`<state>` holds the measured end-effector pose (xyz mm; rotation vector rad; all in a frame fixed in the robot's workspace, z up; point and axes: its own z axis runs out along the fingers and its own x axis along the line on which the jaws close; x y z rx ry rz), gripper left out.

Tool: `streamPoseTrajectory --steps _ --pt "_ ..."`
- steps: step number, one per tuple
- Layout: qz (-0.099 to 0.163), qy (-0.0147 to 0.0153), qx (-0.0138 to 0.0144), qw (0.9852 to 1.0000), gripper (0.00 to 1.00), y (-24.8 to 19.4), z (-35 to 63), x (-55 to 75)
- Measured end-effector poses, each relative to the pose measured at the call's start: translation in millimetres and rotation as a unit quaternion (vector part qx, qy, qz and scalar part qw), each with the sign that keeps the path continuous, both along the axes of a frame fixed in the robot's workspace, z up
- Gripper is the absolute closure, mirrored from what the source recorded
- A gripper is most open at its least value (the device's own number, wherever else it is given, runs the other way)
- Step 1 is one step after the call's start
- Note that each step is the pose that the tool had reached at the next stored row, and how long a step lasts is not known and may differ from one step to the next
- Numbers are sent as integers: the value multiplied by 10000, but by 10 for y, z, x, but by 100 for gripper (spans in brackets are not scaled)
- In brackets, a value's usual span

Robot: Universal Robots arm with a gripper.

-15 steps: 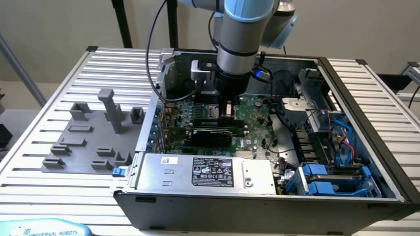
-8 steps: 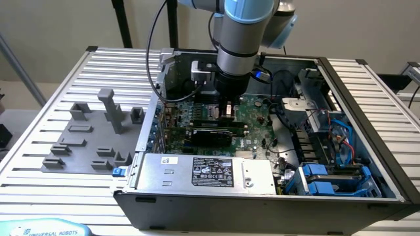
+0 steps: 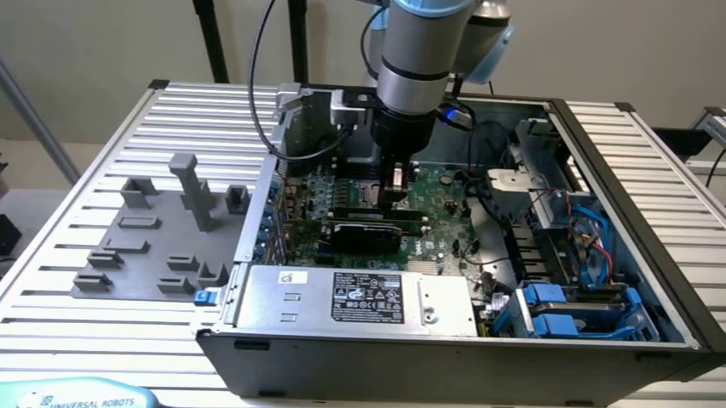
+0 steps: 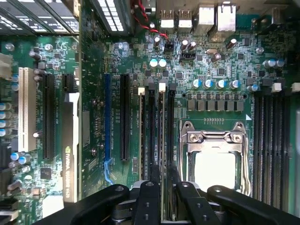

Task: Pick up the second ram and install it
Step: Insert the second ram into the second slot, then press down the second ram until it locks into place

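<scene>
My gripper (image 3: 396,197) reaches straight down into the open computer case, onto the green motherboard (image 3: 437,191) beside the CPU socket (image 4: 214,164). In the wrist view its two black fingers (image 4: 151,190) stand slightly apart on either side of the second ram (image 4: 163,140). The ram shows edge-on as a thin strip running along one of the long black memory slots (image 4: 151,126) beside the socket. The strip's far end sits by a white slot latch (image 4: 162,86). Whether the stick is pressed fully into the slot cannot be told.
A black graphics card (image 3: 369,231) lies across the board just in front of the gripper. The silver power supply (image 3: 352,297) fills the case's front. Cables and blue drive caddies (image 3: 567,310) crowd the exterior view's right. A grey fixture tray (image 3: 159,238) sits outside the case.
</scene>
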<state>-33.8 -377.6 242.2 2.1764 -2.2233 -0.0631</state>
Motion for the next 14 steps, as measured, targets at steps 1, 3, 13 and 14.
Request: streamPoseTrajectory --steps 1,3,13,14 --pt "0 0 -1 10000 78 0 22 0" --pt "0 0 0 10000 80 0 29 0" --pt "0 0 0 10000 89 0 29 0" --pt "1 0 0 10000 89 0 29 0"
